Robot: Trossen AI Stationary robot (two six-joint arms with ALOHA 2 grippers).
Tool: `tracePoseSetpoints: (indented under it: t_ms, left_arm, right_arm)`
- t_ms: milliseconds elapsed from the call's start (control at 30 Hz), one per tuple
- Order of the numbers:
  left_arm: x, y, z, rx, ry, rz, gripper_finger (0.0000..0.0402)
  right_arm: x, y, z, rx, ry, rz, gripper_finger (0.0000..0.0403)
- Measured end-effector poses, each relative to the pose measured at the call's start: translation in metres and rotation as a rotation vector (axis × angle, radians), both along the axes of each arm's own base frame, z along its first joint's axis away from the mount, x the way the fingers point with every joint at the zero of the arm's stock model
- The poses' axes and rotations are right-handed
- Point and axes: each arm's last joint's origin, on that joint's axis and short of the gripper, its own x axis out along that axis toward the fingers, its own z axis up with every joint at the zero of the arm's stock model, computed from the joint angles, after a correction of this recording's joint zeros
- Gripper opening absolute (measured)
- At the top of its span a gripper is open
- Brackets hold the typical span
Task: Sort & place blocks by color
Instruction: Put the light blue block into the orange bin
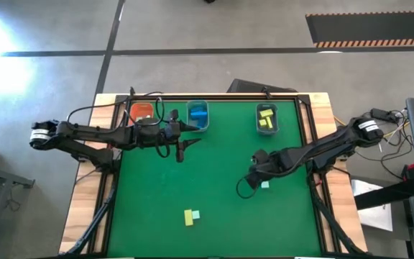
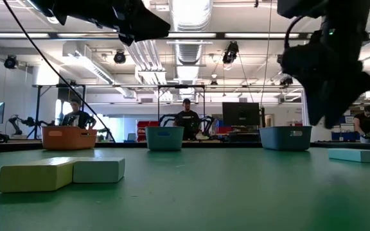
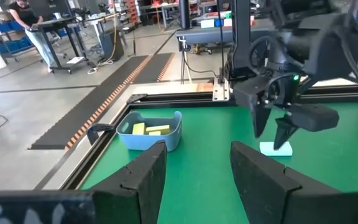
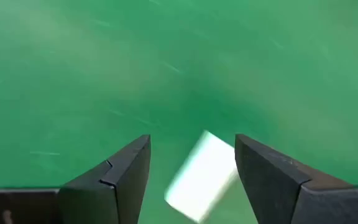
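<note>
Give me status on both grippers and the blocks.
Right gripper open, over mint block. Left gripper open, empty, hovering by blue bin. Yellow and mint pair loose near front. Nothing blocking.

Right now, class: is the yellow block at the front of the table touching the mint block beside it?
Touching. In the low view, the yellow block and the mint block sit flush, with no green mat visible between them.

Own fingers [image 3: 143, 179]: two dark wedges, apart, nothing between them.
Far gripper [image 3: 273, 132]: right gripper, fingers pointing down, spread, just above a pale mint block [image 3: 275, 149] lying on the green mat [image 3: 210, 143].
Bin: small grey-blue plastic bin [image 3: 165, 135] holding yellow blocks [image 3: 146, 129].
</note>
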Motion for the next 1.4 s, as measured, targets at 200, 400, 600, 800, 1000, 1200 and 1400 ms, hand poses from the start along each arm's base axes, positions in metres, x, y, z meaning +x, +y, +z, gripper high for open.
tracePoseSetpoints:
  t_ms: [200,400,600,800,1000,1200,1400]
  left_arm:
    - [0.0,0.0,-0.001,0.006,0.006,-0.001,0.0162]
    - [0.0,0.0,-0.001,0.015,0.008,-0.001,0.0162]
    - [0.0,0.0,-0.001,0.03,0.012,-0.002,0.0162]
    - [0.0,0.0,-0.001,0.03,0.012,-0.001,0.0162]
    - [0.0,0.0,-0.001,0.03,0.013,-0.001,0.0162]
    - [0.0,0.0,-0.001,0.03,0.013,-0.001,0.0162]
    - [0.0,0.0,-0.001,0.028,0.012,0.0,0.0162]
  right_arm:
    - [-0.003,0.016,0.011,-0.035,0.174,-0.171,0.0219]
    - [0.011,0.03,0.008,-0.037,0.189,-0.178,0.0219]
    - [0.021,0.036,-0.011,-0.028,0.28,-0.152,0.0219]
    - [0.023,0.037,-0.024,-0.044,0.329,-0.154,0.0219]
    - [0.019,0.039,-0.028,-0.053,0.34,-0.171,0.0219]
    - [0.012,0.041,-0.038,-0.057,0.339,-0.201,0.0219]
    - [0.011,0.041,-0.048,-0.04,0.296,-0.191,0.0217]
